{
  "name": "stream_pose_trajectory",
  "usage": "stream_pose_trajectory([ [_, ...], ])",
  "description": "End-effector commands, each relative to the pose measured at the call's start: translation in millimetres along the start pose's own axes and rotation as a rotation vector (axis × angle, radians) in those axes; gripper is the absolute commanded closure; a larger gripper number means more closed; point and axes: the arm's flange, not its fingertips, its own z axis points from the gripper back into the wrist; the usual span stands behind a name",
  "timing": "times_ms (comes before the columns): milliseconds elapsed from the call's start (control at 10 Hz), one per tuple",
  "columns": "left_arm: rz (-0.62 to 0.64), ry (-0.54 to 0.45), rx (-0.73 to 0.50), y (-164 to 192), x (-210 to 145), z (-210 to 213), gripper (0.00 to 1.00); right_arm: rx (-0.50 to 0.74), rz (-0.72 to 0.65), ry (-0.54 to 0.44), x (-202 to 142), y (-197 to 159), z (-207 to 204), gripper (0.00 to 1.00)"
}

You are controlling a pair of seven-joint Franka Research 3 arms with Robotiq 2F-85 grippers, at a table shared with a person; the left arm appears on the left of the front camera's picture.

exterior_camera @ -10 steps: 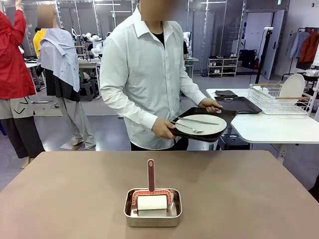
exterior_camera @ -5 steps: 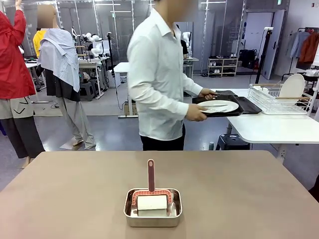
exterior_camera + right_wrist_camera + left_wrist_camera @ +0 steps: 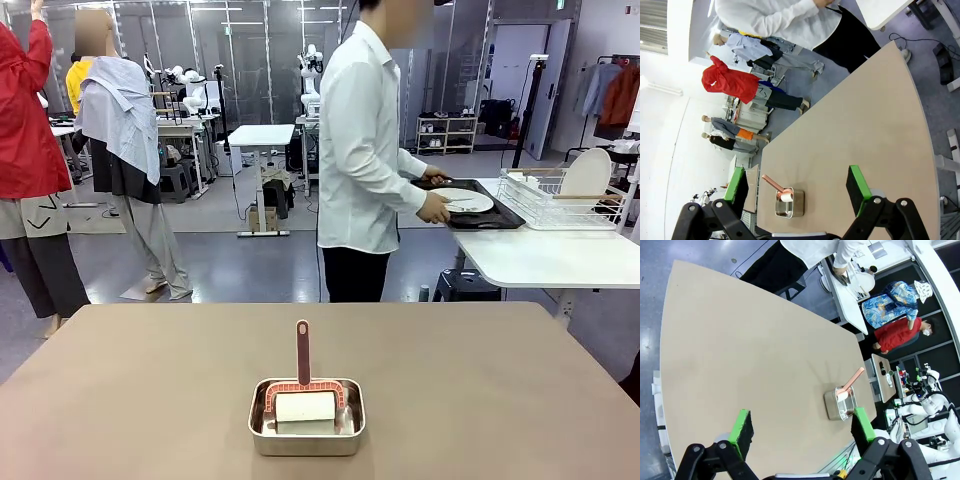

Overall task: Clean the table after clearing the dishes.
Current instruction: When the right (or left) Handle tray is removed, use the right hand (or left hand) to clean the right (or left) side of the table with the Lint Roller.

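**A:** Two grippers, then. How do their fingers stand?

**B:** Wide apart on both. The left gripper (image 3: 802, 427) has its green pads (image 3: 744, 429) spread with nothing between them, and it hangs high over the table (image 3: 740, 350). The right gripper (image 3: 796, 189) is the same, with jaws spread and empty, well above the tabletop.

**A:** What lies under them?

**B:** A small steel pan (image 3: 303, 444) sits on the near middle of the table. A white roller (image 3: 305, 406) lies in it, and its reddish handle (image 3: 302, 350) sticks out past the pan's far rim. Neither gripper touches the pan.

**A:** And the dishes?

**B:** They are off the brown table. A person (image 3: 362, 150) in a white shirt stands beyond its far edge, turned toward a white side table (image 3: 540, 258). The person's hands (image 3: 435, 209) are at the near end of a dark tray (image 3: 495, 218). The tray carries a white plate (image 3: 463, 199) with cutlery on it.

**A:** Where exactly is the tray?

**B:** It is over the side table, just beside a wire dish rack (image 3: 560, 205). A round white dish (image 3: 587, 172) stands on edge in the rack. I cannot tell whether the tray rests on the surface.
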Motion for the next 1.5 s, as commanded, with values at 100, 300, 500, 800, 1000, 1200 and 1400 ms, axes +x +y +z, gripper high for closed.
stream_pose_trajectory([
  [100,0.010,0.014,0.000,0,3,5,0.00,0.020,0.021,-0.014,-1,0,1,0.00],
  [300,0.010,0.014,0.000,0,3,5,0.00,0.020,0.021,-0.014,-1,0,1,0.00],
  [500,0.010,0.014,0.000,0,3,5,0.00,-0.033,0.075,0.044,0,11,-18,0.00],
  [800,0.010,0.014,0.000,0,3,5,0.00,-0.076,0.339,0.311,-15,86,-116,0.00],
  [1000,0.010,0.014,0.000,0,3,5,0.00,-0.147,0.505,0.508,-41,138,-192,0.00],
  [1200,0.010,0.014,0.000,0,3,5,0.00,-0.180,0.707,0.707,-99,182,-282,0.00],
  [1400,0.010,0.014,0.000,0,3,5,0.00,-0.242,0.912,0.783,-154,207,-341,0.00],
])
